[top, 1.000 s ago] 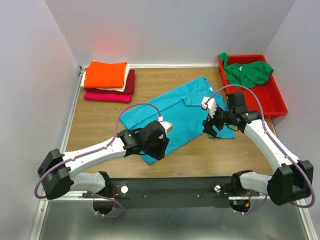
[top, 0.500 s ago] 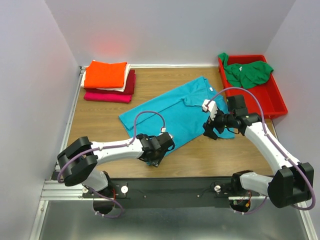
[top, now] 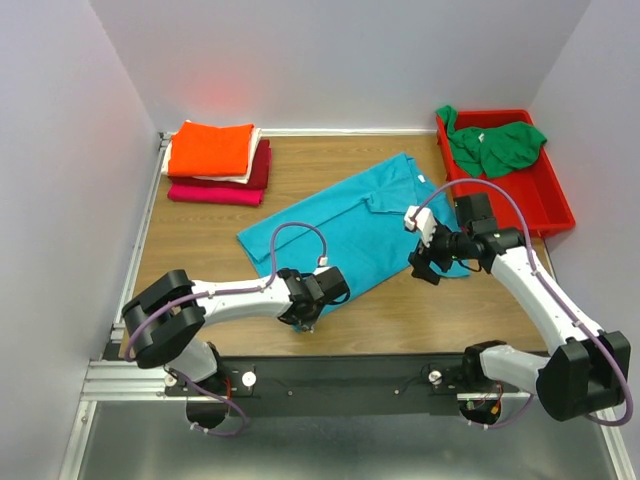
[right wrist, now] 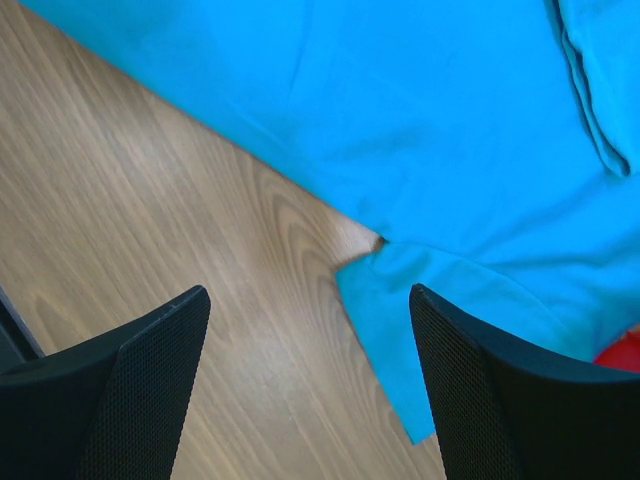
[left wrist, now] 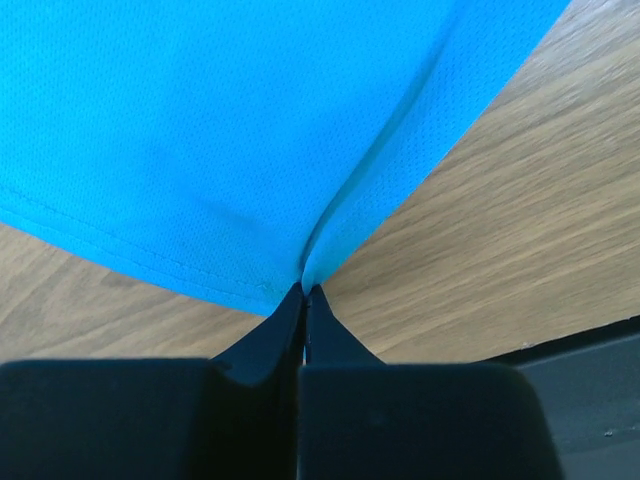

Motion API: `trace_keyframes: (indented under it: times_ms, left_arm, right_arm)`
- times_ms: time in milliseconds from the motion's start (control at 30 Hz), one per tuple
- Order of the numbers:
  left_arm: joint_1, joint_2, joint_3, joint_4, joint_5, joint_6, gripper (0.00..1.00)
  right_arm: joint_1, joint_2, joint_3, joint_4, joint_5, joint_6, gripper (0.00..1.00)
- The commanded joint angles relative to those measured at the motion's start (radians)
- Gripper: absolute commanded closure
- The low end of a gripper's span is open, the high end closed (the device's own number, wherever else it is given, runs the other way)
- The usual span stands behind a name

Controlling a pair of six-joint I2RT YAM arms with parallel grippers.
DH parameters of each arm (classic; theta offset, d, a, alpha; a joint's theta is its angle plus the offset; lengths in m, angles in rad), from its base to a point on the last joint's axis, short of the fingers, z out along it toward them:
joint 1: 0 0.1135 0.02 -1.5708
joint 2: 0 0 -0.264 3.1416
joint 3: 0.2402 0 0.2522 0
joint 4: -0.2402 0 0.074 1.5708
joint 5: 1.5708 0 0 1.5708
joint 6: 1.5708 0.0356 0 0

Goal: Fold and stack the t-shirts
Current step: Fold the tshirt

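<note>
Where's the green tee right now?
In the top view, the green tee lies bunched in the red bin at the far right edge of the table, apart from the teal tee spread out mid-table.

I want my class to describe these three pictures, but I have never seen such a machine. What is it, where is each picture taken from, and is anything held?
These are two robot arms bolted at the near edge of a wooden table, each ending in a two-finger gripper. The wide picture looks down from above and behind them; the other two come from cameras on the wrists, so the dark shapes at the bottom are the fingers. A teal t-shirt lies spread on the table, a stack of folded shirts sits in the far left corner, and a green shirt lies crumpled in a red bin on the right. The left gripper is shut, pinching the teal t-shirt's near hem. The right gripper is open above a sleeve, holding nothing.
</note>
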Motion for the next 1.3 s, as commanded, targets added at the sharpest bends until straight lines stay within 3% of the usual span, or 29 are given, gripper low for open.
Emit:
trace_keyframes:
  times_ms: [0, 67, 267, 533, 767, 1000, 1267]
  left_arm:
    - [-0.009, -0.043, -0.01, -0.087, 0.021, -0.062, 0.96]
    - [-0.011, -0.09, -0.007, -0.137, 0.047, -0.081, 0.96]
    - [-0.009, -0.224, -0.053, -0.219, 0.099, -0.125, 0.96]
    - [0.021, -0.245, -0.074, -0.224, 0.096, -0.121, 0.96]
    - [0.053, -0.212, -0.07, -0.193, 0.091, -0.079, 0.96]
    - [0.055, -0.193, -0.062, -0.179, 0.094, -0.065, 0.96]
    - [0.057, -0.172, -0.062, -0.162, 0.097, -0.05, 0.96]
  right_arm:
    - [-0.004, -0.041, -0.028, -0.133, 0.097, -0.218, 0.13]
    - [-0.004, -0.066, -0.08, -0.173, 0.175, -0.385, 0.13]
    - [-0.053, -0.04, -0.152, -0.196, 0.312, -0.606, 0.16]
    - [-0.303, 0.1, -0.114, -0.218, 0.325, -0.893, 0.21]
    - [-0.338, 0.124, -0.15, -0.298, 0.262, -1.152, 0.25]
    - [-0.338, 0.153, -0.155, -0.293, 0.186, -1.203, 0.26]
    - [-0.338, 0.227, -0.157, -0.253, 0.167, -1.187, 0.34]
